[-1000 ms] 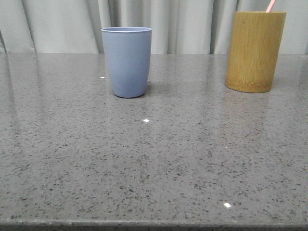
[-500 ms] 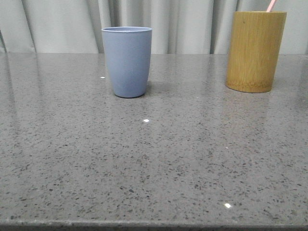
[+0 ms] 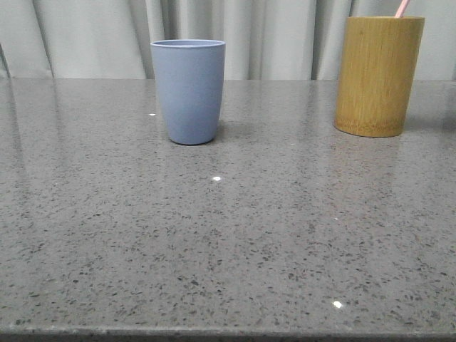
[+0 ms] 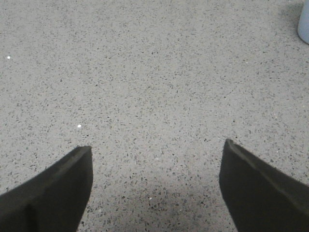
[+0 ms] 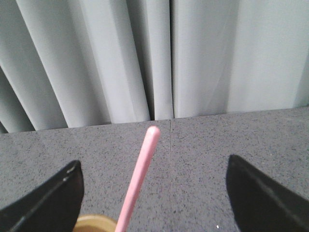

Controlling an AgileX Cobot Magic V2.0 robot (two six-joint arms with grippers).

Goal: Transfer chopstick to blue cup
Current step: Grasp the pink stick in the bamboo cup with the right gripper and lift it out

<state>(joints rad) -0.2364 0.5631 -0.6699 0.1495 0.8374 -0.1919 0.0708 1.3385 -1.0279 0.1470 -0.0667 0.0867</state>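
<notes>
Nothing has moved since the earlier frame. Right tool, jaws apart, flanks the chopstick in its bamboo cup; left tool, apart, over bare counter; blue cup aside.

A grey speckled stone-look tabletop fills the foreground of the front view, polished enough to carry faint vertical reflections and a few small bright glints of light. Its near edge runs along the bottom of that view. Behind the far edge hangs a pale grey-white curtain in soft vertical folds, closing off the whole background. Lighting is even and diffuse, with soft shadows.
</notes>
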